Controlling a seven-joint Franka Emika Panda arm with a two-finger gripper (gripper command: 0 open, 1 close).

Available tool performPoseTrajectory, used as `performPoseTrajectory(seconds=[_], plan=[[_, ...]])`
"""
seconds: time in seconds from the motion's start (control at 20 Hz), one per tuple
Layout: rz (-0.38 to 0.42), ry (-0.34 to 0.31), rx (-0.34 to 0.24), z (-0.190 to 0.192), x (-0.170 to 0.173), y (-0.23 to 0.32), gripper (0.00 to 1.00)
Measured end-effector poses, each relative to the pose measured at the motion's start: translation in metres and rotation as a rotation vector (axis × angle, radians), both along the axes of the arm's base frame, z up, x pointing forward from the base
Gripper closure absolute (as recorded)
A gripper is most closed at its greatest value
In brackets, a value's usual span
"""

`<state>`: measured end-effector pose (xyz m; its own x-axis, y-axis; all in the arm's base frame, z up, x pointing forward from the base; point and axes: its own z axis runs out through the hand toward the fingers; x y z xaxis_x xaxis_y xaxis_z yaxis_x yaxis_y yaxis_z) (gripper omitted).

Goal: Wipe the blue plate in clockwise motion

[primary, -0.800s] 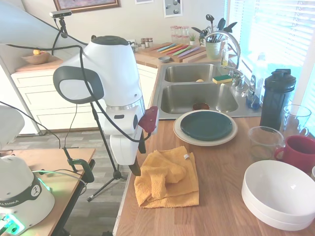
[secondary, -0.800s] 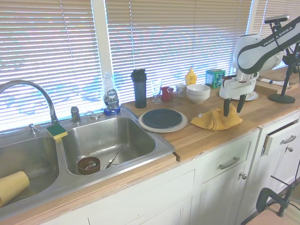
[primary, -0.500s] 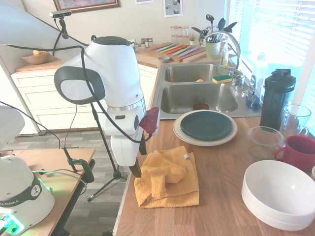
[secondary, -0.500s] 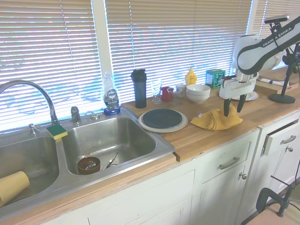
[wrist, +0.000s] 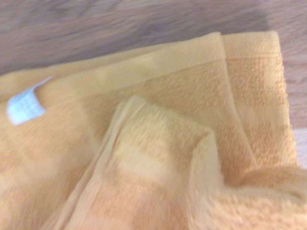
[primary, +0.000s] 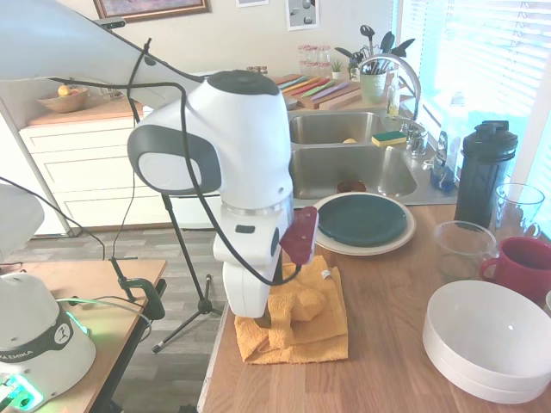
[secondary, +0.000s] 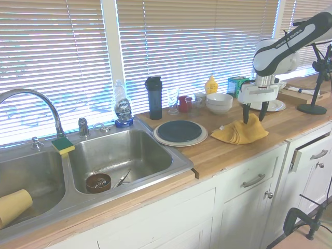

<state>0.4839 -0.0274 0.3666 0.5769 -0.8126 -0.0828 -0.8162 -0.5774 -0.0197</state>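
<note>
Hovering end effector spread above yellow towel | blue plate beside, uncovered

Home kitchen. Shown by: double steel sink with curved faucet, dish soap bottle, wooden countertop over white cabinets, utensil crock, window blinds, stacked white bowls.

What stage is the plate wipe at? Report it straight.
Early stage. Done: nothing on the blue plate itself; it sits unwiped on the cream plate beside the sink. In hand: the gripper, jaws open, is right above the crumpled yellow towel on the wooden counter, not gripping it yet. Left: grasp the towel, carry it to the plate, wipe clockwise.
</note>
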Motion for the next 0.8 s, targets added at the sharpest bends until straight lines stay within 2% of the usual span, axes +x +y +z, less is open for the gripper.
performPoseTrajectory(seconds=[0.2, 0.45, 0.8], plan=[[-0.059, 0.081, 0.064, -0.011, 0.008, -0.013, 0.00], [-0.067, 0.156, 0.167, -0.019, 0.011, -0.020, 0.00], [-0.067, 0.222, 0.186, -0.051, 0.028, -0.022, 0.00]])
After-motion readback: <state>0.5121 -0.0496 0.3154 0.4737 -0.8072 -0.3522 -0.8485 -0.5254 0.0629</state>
